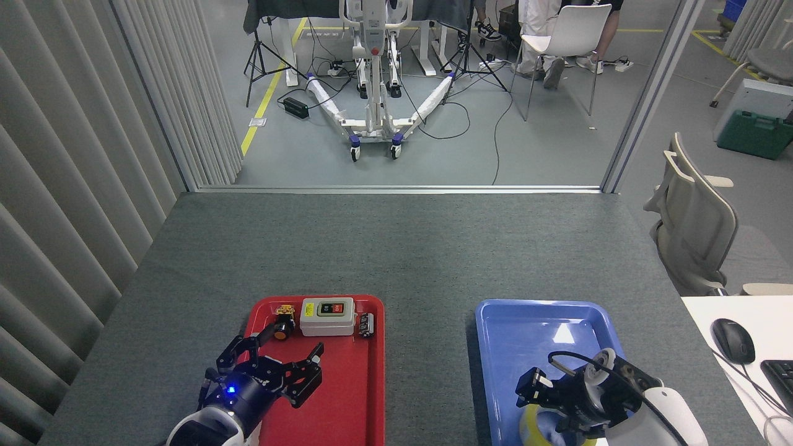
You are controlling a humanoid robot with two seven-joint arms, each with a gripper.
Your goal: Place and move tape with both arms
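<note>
The yellow tape roll (530, 431) is at the near end of the blue tray (540, 304), mostly covered by my right gripper (544, 406). That gripper's black fingers are opening over the roll, and only the roll's left yellow edge shows. My left gripper (279, 360) hovers open over the near left part of the red tray (354, 390), fingers spread, blue light on, holding nothing.
At the far end of the red tray sit a grey switch box (327, 316), a black and orange push button (283, 327) and a small black part (365, 324). A white desk with a mouse (733, 341) and keyboard (782, 379) borders the right. Curtain panels line the left.
</note>
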